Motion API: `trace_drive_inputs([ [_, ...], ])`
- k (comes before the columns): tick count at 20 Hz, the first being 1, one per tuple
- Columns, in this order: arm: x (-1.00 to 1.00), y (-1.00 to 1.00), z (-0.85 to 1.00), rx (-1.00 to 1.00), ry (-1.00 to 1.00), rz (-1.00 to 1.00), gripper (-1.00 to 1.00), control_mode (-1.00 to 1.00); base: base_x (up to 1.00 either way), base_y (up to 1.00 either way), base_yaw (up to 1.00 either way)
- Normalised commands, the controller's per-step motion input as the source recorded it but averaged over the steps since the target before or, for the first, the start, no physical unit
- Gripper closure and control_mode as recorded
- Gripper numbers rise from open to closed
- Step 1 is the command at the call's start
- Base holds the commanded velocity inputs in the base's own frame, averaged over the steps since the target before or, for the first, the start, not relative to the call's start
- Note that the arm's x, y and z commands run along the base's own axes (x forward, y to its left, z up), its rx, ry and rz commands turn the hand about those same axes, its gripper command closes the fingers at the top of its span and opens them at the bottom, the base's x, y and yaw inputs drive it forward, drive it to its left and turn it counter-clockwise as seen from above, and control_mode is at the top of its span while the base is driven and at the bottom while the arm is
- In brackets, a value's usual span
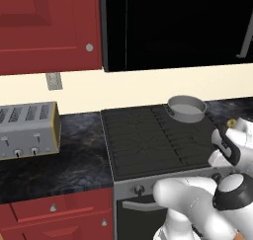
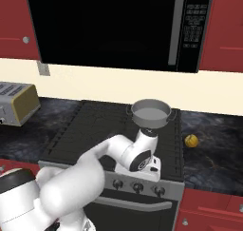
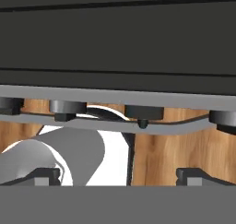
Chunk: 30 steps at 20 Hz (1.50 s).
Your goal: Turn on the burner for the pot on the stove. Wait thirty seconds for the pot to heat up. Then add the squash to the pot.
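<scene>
The small grey pot stands empty on the back right burner of the black stove. No flame shows under it. The yellow squash lies on the dark counter to the right of the stove. My gripper is open, fingertips far apart and nothing between them. It hangs over the stove's front right edge and looks down along the steel front. Dark knobs sit in a row just ahead of it, untouched.
A silver toaster stands on the counter left of the stove. A black microwave hangs above the cooktop, between red cabinets. Red drawers sit under the counter. My own arm crosses the stove's front.
</scene>
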Motion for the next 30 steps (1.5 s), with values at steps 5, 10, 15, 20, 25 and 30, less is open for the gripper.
trace_drive_inputs([
  [5, 0.06, -0.11, -0.48, 0.00, -0.08, 0.00, -1.00, -1.00, 0.00, 0.00, 0.00],
  [10, 0.00, -0.05, -0.44, 0.00, -0.22, 0.00, -1.00, -1.00, 0.00, 0.00, 0.00],
  [15, 0.06, 0.00, -0.36, 0.01, -0.19, -0.01, -1.00, -1.00, 0.00, 0.00, 0.00],
  [20, 0.30, 0.00, 0.00, 0.01, 0.00, 0.00, -1.00, -1.00, 0.00, 0.00, 0.00],
  [25, 0.26, -0.11, 0.00, 0.05, 0.11, 0.00, -1.00, -1.00, 0.00, 0.00, 0.00],
  [30, 0.16, -0.04, -0.04, 0.01, 0.08, 0.00, -1.00, -1.00, 0.00, 0.00, 0.00],
])
